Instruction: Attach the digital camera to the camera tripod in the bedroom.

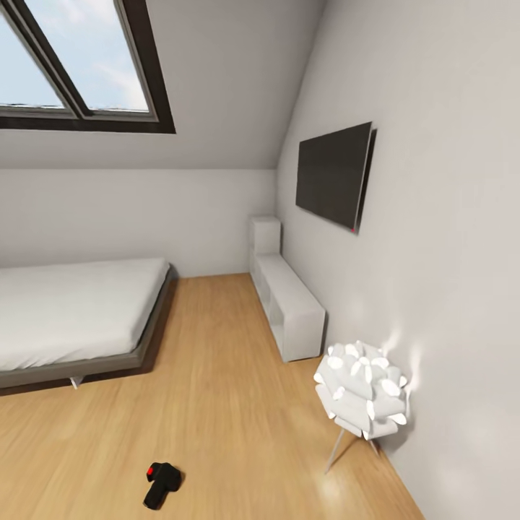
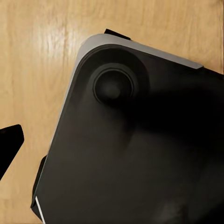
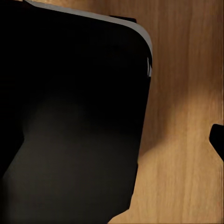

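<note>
The digital camera [image 1: 162, 484], small and black with a red button, lies on the light wood floor of the bedroom, near the bottom left of the head view. The camera tripod is out of view. In the left wrist view a black fingertip [image 2: 10, 143] sticks in from the picture's edge, far off the middle, over the floor beside my dark base [image 2: 140, 140]. The right wrist view has a black fingertip [image 3: 217, 140] at its edge in the same way, next to the base [image 3: 70, 116]. Nothing is held in either gripper.
A grey-framed bed with a white mattress [image 1: 72, 310] stands at the left. A low white cabinet [image 1: 289, 303] runs along the right wall under a wall screen [image 1: 334, 175]. A white flower-shaped lamp on thin legs [image 1: 363, 393] stands near the right wall. A skylight [image 1: 72, 65] is above.
</note>
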Available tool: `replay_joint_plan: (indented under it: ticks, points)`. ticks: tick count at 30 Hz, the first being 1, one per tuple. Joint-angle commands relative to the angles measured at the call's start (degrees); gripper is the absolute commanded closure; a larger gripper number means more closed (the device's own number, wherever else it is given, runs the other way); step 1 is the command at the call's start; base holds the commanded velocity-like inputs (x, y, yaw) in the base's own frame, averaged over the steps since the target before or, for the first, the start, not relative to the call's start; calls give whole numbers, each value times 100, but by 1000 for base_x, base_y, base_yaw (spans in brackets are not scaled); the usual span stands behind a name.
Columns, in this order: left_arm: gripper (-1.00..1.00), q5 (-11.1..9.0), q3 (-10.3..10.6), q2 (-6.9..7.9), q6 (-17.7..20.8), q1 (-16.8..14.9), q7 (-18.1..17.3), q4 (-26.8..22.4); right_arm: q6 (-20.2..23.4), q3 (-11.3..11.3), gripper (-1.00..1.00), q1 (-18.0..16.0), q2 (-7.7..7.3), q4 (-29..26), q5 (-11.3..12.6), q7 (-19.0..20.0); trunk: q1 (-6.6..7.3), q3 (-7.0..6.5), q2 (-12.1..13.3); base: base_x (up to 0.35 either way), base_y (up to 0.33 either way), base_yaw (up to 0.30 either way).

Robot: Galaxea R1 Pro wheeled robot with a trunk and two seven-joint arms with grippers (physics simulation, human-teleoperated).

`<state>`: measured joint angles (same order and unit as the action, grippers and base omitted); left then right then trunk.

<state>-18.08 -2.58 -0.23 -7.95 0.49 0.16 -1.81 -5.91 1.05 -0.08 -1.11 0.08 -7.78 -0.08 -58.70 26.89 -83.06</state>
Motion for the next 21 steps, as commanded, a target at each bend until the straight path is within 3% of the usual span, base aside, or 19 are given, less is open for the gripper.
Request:
replay_joint_plan:
  ticks: [1,12,21]
  points:
    - [-100,-11,-23,-2,-9,3,2,-10,-15,13,-100,-1,-1,1,-53,-1,-3,4,-2,247,-231,0]
    - [-100,-11,-26,2,-26,3,2,-10,-15,9,-100,-1,-3,1,-59,-1,-3,4,-2,259,-210,0]
    - [-100,-11,-45,5,-30,3,2,-12,-15,6,-100,-1,-3,1,-58,-1,-3,4,-2,311,-41,0]
